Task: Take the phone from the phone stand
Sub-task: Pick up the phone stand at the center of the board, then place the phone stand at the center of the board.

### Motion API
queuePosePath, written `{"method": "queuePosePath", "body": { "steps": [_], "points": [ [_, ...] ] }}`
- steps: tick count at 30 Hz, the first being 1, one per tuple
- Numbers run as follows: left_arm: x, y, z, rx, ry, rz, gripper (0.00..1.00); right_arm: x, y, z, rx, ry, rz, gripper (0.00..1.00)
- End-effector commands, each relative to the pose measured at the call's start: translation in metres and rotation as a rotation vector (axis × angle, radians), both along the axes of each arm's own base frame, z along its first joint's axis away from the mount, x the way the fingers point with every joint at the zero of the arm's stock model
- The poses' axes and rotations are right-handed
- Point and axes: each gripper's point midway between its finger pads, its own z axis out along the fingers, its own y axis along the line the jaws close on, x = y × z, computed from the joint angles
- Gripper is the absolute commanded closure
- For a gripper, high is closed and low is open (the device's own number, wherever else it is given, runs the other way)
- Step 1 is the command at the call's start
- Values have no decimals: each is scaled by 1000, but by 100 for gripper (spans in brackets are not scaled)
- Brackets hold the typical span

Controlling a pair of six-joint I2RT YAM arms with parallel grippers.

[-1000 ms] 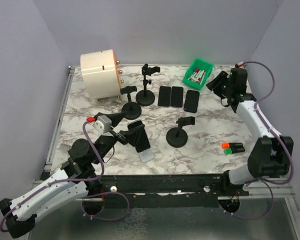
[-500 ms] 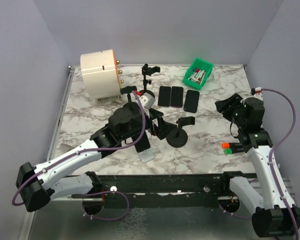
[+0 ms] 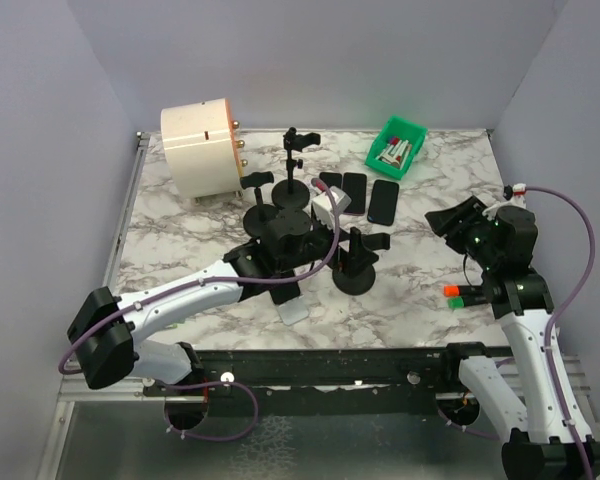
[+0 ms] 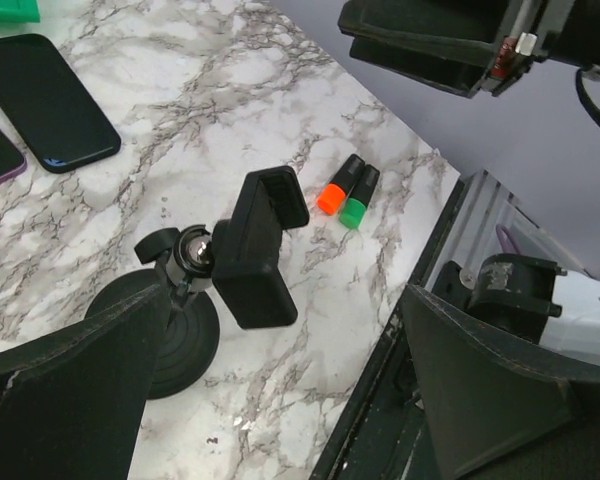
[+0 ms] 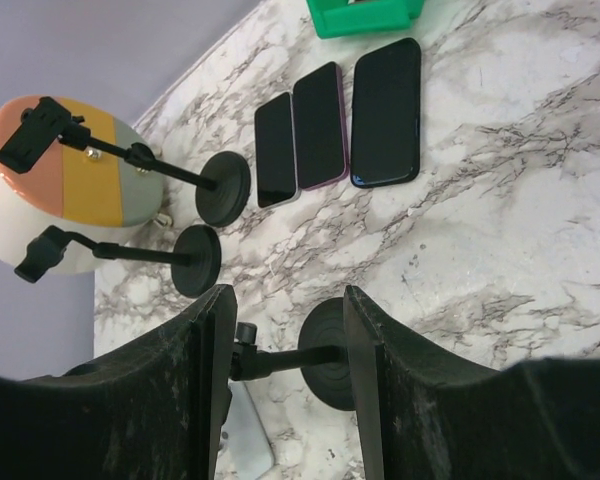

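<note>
Change: left gripper [image 4: 285, 300] has swung from just left of table centre to just right of it; right gripper [image 5: 285, 300] has drawn back from the bin [image 3: 398, 143] at 1 o'clock to the 3 o'clock edge.
Left gripper: jaws spread to the full, nothing held; hangs over an empty stand [image 4: 250, 250] just 5 o'clock of centre.
Right gripper: jaws about half apart, nothing between them; well apart from every stand.
Phone [image 3: 294, 311]: 7 o'clock of centre, just beside the empty stand; its pale lower end and part of its dark face show.
Holder: hidden under the left forearm [image 3: 200, 290]; the phone appears seated in it, not confirmed.
Other items: three flat phones [image 3: 355, 193] at 12 o'clock; markers [image 4: 345, 192] at 4 o'clock.
Handling, judged: stiff flat slab, moderately light, smooth and slippery on both faces, glass liable to crack if dropped.
Hold, judged: across the long edges, on the stretch clear of the clamp; not on the faces.
Risk, judged: a sprung clamp may resist, so the light stand could tip or drag unless its base is pinned.
</note>
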Motion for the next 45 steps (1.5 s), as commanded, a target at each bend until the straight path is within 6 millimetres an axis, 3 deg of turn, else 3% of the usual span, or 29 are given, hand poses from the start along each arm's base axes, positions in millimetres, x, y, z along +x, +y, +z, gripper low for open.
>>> {"method": "queuePosePath", "body": {
  "steps": [1, 9, 14, 20, 24, 27, 31, 37, 40, 45],
  "points": [
    [14, -13, 3, 13, -18, 23, 3, -6, 11, 15, 32, -9, 49, 48],
    [16, -28, -9, 31, 6, -7, 31, -5, 14, 30, 34, -41, 71, 49],
    [15, -27, -6, 19, -1, -11, 63, -4, 15, 38, 26, -59, 74, 50],
    [13, -24, 30, -75, -65, -9, 77, -5, 18, 54, 20, -89, 93, 50],
    [9, -14, 82, -145, -149, -4, 91, -6, 17, 63, 5, -105, 92, 50],
    [8, 7, 126, -184, -225, 52, 100, -6, 18, 65, 7, -112, 96, 50],
    [9, 49, 174, -198, -310, 177, 100, -5, 20, 63, 14, -112, 104, 51],
    [-15, 105, 242, -273, -390, 240, 100, -2, 26, 57, 43, -113, 124, 51],
    [-18, 137, 253, -252, -422, 322, 100, -3, 30, 58, 61, -120, 143, 51],
    [1, 197, 237, -129, -460, 587, 100, -1, 36, 59, 77, -115, 174, 52]
  ]
}}
